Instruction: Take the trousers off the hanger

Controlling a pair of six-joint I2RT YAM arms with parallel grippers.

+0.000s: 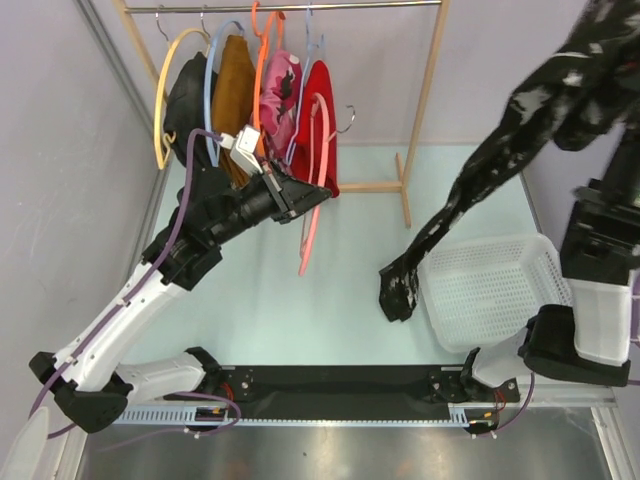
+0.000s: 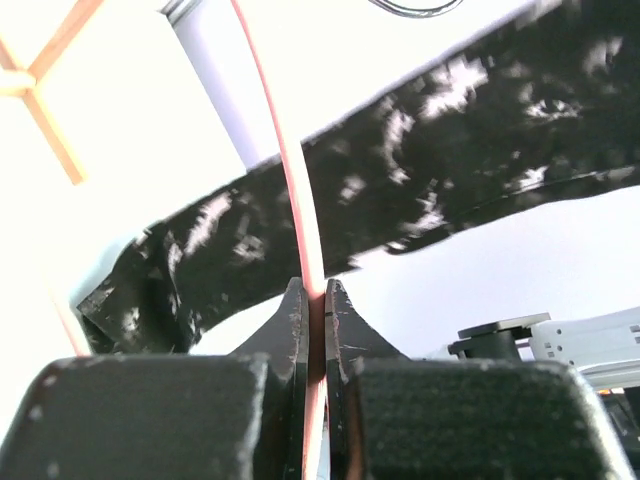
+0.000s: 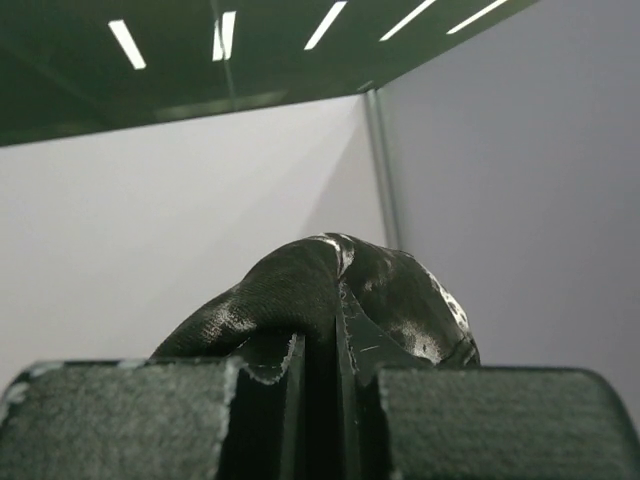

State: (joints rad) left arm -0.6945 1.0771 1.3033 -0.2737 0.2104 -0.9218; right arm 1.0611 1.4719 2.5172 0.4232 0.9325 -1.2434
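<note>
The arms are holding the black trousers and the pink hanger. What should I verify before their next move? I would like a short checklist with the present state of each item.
1. Right gripper shut on the black trousers: ok.
2. Left gripper shut on the pink hanger: ok.
3. The black trousers clear of the pink hanger: ok, apart in the top view.
4. Trousers' lower end over the white basket: not ok, it rests on the table beside the basket.
5. Basket has room: ok, it looks empty.
6. Red trousers off the rail: not ok, they hang there.
</note>
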